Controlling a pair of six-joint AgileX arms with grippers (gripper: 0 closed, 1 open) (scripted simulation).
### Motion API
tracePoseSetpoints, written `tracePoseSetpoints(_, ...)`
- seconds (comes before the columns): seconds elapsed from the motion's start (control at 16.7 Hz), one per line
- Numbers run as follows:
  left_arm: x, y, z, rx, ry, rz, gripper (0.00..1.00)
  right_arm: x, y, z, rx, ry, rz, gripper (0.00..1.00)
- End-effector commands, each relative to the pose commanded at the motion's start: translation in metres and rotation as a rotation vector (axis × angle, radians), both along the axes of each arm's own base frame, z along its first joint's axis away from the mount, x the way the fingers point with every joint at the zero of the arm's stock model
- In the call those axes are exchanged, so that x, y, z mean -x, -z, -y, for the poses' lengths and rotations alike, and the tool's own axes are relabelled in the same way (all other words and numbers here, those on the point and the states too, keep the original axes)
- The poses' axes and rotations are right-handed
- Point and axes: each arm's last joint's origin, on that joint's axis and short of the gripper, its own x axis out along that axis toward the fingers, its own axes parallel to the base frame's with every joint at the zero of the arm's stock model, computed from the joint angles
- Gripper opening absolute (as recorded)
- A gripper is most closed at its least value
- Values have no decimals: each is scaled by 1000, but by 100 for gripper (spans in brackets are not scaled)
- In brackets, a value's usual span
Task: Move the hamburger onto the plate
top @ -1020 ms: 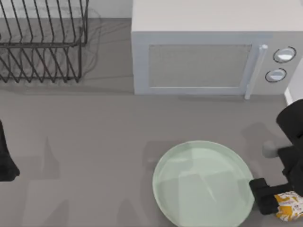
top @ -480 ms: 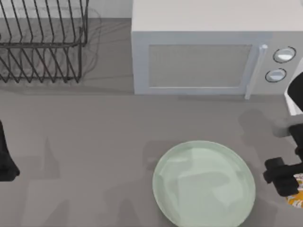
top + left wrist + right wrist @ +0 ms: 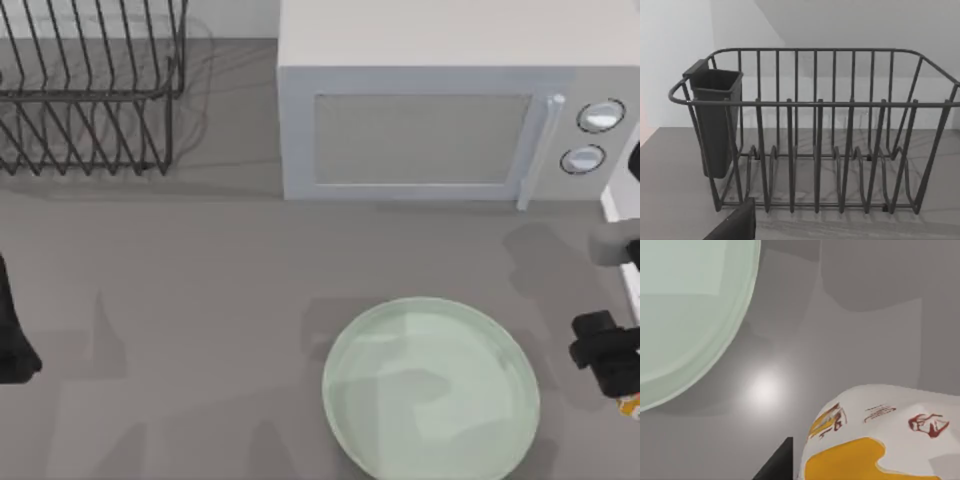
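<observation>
At the desk's right edge, just beside the mint-green plate (image 3: 430, 390), the paper-wrapped hamburger (image 3: 880, 440) is held in the right end effector (image 3: 612, 372), whose finger spread I cannot tell; it looks light, soft, crushable, best pinched gently across its sides

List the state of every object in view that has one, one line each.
microwave: door shut.
plate: bare, flat on the table.
hamburger: wrapped, off the plate, beside its rim.
dish rack: upright, no dishes in it.
right end effector: right of the plate, holding the hamburger.
left arm: parked at the table's left edge.
</observation>
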Motion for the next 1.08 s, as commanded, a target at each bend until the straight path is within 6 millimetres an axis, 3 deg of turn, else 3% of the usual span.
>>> tracePoseSetpoints(0.3, 0, 0, 0, 0, 0, 0, 100, -11, -1, -18, -1, -164, -13, 0)
tracePoseSetpoints(0.84, 0, 0, 0, 0, 0, 0, 100, -41, 15, -111, -31, -1037, -48, 0)
tracePoseSetpoints(1.08, 0, 0, 0, 0, 0, 0, 100, -43, 19, -141, -48, -1282, -17, 0)
